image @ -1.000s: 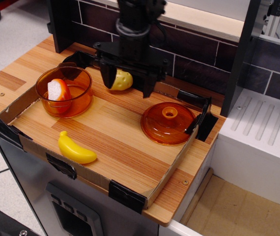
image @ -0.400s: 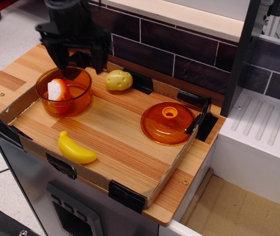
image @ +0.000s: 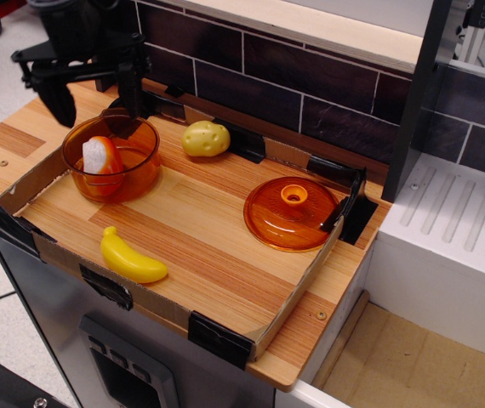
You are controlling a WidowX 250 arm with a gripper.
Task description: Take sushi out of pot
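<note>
The sushi (image: pixel 101 161), a white block with an orange top, stands tilted inside the transparent orange pot (image: pixel 134 167) at the left of the cardboard tray. My black gripper (image: pixel 94 104) hangs just above and behind the pot's far rim. Its two fingers are spread wide apart, one at the far left (image: pixel 57 104) and one over the pot's back edge (image: pixel 129 93). It holds nothing.
A yellow potato (image: pixel 206 138) lies by the tray's back wall. A yellow banana (image: pixel 132 257) lies near the front wall. The domed orange lid (image: pixel 291 212) with a knob sits at the right. The cardboard tray (image: pixel 225 338) has low walls; a brick wall stands behind.
My gripper has swept left from above the potato to the pot and is now left of and slightly above where it was. The objects have not moved.
</note>
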